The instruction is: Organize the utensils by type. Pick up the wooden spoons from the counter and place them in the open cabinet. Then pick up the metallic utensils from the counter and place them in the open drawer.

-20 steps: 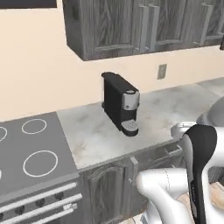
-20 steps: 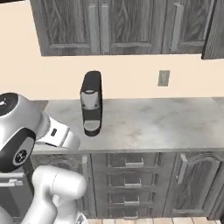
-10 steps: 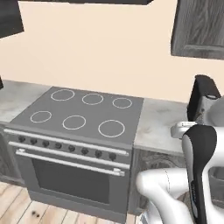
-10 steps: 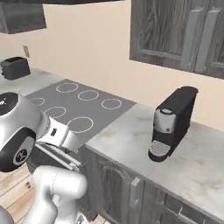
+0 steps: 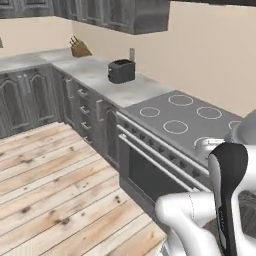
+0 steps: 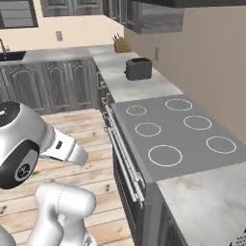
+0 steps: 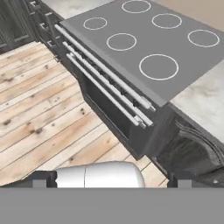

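The claw (image 7: 108, 183) is seen in the hand view with its two dark tips spread fully apart at the bottom corners; nothing is held or touched between them. Below it lie a wooden floor (image 7: 39, 109) and the stove (image 7: 144, 52) with its oven front. The tabletop (image 5: 95, 75) runs along the wall beyond the stove, with a toaster (image 5: 121, 71) near its back edge and a knife block (image 5: 79, 47) in its far corner. No utensils can be made out.
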